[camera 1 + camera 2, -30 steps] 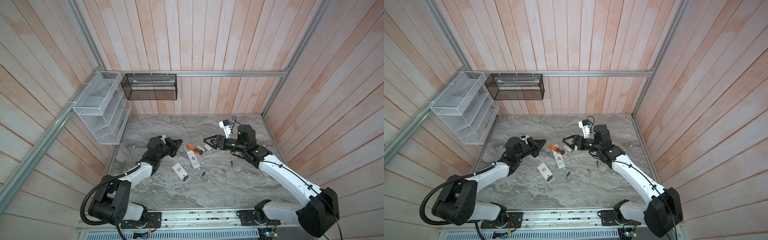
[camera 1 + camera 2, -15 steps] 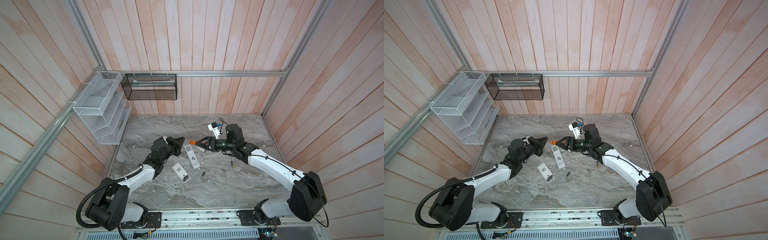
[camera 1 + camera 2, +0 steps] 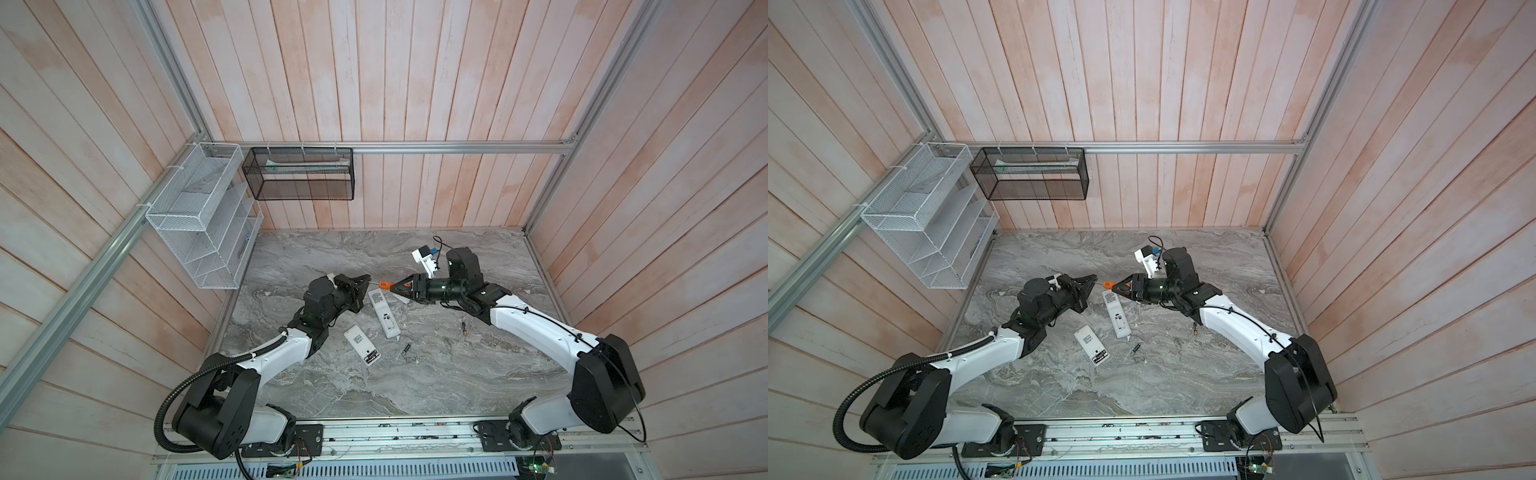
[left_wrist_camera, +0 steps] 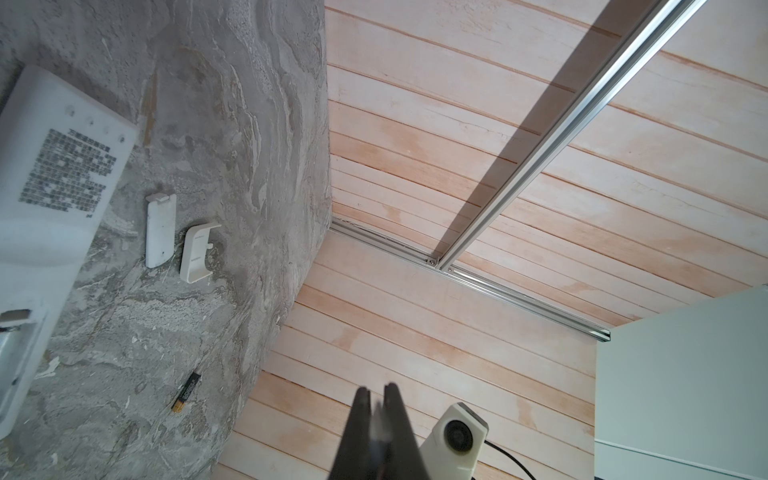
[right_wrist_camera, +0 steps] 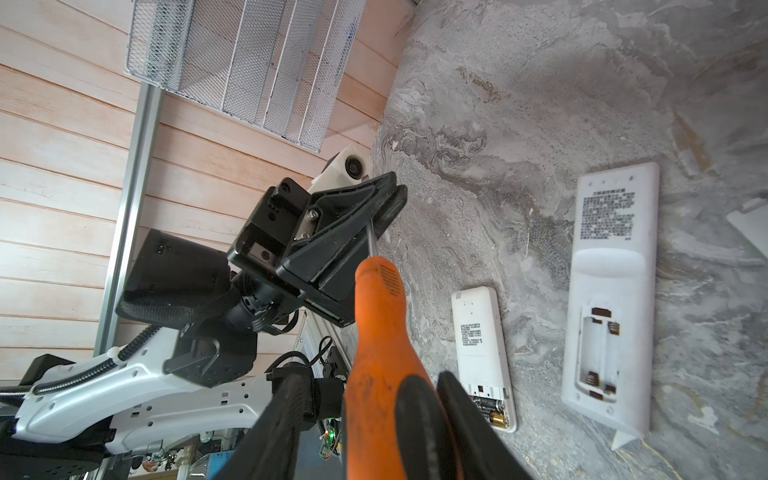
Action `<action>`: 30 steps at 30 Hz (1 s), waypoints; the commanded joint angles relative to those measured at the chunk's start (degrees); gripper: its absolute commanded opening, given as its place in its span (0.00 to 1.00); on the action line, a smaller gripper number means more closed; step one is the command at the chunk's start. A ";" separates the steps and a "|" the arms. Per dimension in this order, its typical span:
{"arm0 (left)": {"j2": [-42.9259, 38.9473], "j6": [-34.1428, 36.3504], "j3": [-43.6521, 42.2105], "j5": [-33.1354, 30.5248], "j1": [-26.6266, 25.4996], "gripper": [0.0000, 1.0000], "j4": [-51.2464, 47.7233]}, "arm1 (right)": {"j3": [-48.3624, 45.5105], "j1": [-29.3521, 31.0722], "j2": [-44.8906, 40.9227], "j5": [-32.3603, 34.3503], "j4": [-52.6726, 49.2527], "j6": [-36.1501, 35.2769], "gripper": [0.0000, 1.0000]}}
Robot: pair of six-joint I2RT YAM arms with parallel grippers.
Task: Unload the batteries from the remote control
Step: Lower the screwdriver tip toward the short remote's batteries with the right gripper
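Tool handover. The right fingers point(image 5: 419, 415), spread wide a second ago, have half-closed around the orange handle of the screwdriver point(image 5: 376, 316), with a gap on one side. The left fingers point(image 5: 353, 208) pinch its shaft. Batteries point(image 5: 494, 411) sit in the smaller remote point(image 5: 482, 345), apart from both pairs of fingers.

Loose battery point(image 3: 407, 348) lying flat, batteries point(image 5: 493, 410) seated in small remote point(image 5: 482, 345)

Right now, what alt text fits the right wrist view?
The left gripper pinches the shaft of an orange screwdriver whose handle sits between the fingers of the right gripper. On the marble table, the larger remote is empty; the smaller remote holds batteries.
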 commanded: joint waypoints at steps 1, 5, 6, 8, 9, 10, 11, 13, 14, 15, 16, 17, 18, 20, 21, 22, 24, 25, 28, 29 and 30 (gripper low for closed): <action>0.30 -0.67 1.18 0.22 -0.40 0.00 2.75 | 2.06 0.16 0.87 -1.07 1.78 0.11 0.50; 0.41 -0.77 0.95 0.35 -0.58 0.00 2.99 | 1.99 -0.06 1.31 -1.28 1.78 0.22 0.46; 0.38 -0.76 0.96 0.36 -0.66 0.00 3.05 | 1.98 -0.05 1.40 -1.43 1.78 0.27 0.44; 0.57 -0.76 1.00 0.47 -0.76 0.00 3.09 | 1.89 -0.24 1.49 -1.37 1.78 0.34 0.40; 0.60 -0.76 0.95 0.55 -0.84 0.00 3.13 | 1.80 -0.32 1.58 -1.51 1.78 0.29 0.38; 0.60 -0.76 0.87 0.51 -0.84 0.00 3.09 | 1.72 -0.43 1.58 -1.50 1.78 0.31 0.37; 0.60 -0.76 0.82 0.55 -0.92 0.00 3.09 | 1.71 -0.56 1.49 -1.54 1.71 0.31 0.36; 0.58 -0.76 0.69 0.56 -0.92 0.00 3.00 | 1.47 -0.96 1.33 -1.59 1.51 0.22 0.33; 0.62 -0.75 0.61 0.50 -1.02 0.00 2.97 | 1.30 -1.13 1.19 -1.61 1.37 0.19 0.31; 0.56 -0.76 0.60 0.42 -0.98 0.00 2.92 | 1.13 -1.31 1.06 -1.60 1.43 0.22 0.29; 0.58 -0.72 0.56 0.45 -1.05 0.00 2.88 | 0.90 -1.60 0.86 -1.56 1.42 0.20 0.27; 0.60 -0.59 0.60 0.43 -1.10 0.00 2.72 | 0.71 -1.75 0.70 -1.58 1.37 0.16 0.25; 0.61 -0.47 0.51 0.42 -1.09 0.00 2.64 | 0.53 -1.94 0.53 -1.59 1.32 0.14 0.23; 0.73 -0.16 0.67 0.66 -1.11 0.00 2.52 | 0.24 -2.26 0.27 -1.65 0.88 -0.08 0.20; 0.78 -0.02 0.76 0.74 -1.09 0.00 2.48 | 0.23 -2.45 0.18 -1.60 0.70 -0.25 0.18; 0.99 0.40 0.99 1.00 -1.11 0.00 2.39 | 0.21 -2.52 0.09 -1.58 0.18 -0.59 0.18; 0.98 1.42 1.46 1.56 -1.03 0.04 2.01 | 0.54 -2.83 -0.09 -1.37 -1.33 -1.60 0.17; 0.89 2.25 1.72 2.08 -0.91 0.13 1.55 | 0.78 -3.08 -0.30 -1.29 -2.35 -2.28 0.16; -0.74 6.51 2.23 4.74 -0.01 0.33 -2.68 | 1.27 -4.15 -1.07 -0.63 -6.62 -4.43 0.15; -1.78 8.42 2.36 5.84 0.52 0.41 -5.17 | 1.38 -4.68 -1.52 -0.23 -8.69 -5.42 0.15; -2.82 10.31 2.36 6.84 0.89 0.46 -7.72 | 1.49 -5.20 -1.96 0.21 -10.63 -6.50 0.14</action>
